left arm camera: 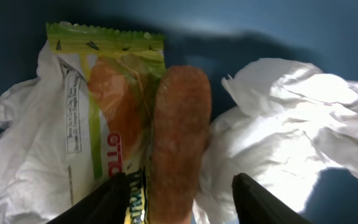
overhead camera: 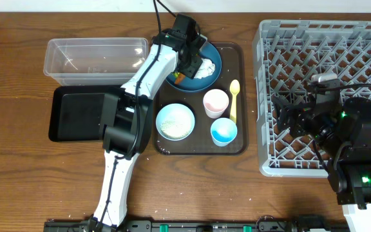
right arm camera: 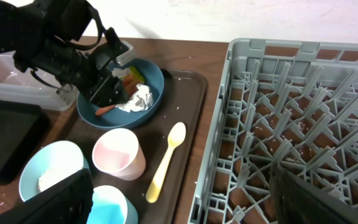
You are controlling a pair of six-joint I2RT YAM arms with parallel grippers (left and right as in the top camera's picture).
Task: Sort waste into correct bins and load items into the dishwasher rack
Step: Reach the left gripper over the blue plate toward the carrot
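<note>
My left gripper (left arm camera: pixel 180 186) hangs low over the dark blue plate (overhead camera: pixel 212 59), its jaws apart on either side of the small orange stick (left arm camera: pixel 179 130). The left finger touches the yellow-green-orange wrapper (left arm camera: pixel 98 93); the right finger stands clear of the stick. A crumpled white napkin (left arm camera: pixel 291 118) lies beside them. On the brown tray are the light blue bowl (overhead camera: pixel 174 121) with rice, the pink cup (overhead camera: pixel 215 102), the small blue cup (overhead camera: pixel 224 131) and the yellow spoon (overhead camera: pixel 234 98). My right gripper (right arm camera: pixel 188 186) is open and holds nothing, over the left edge of the grey rack (overhead camera: pixel 327 38).
The clear tub (overhead camera: pixel 95 58) stands at the back left, and the black tray (overhead camera: pixel 79 113) lies in front of it, partly under my left arm. The brown serving tray (overhead camera: pixel 237 51) sits between the bins and the rack. White grains are scattered on the table.
</note>
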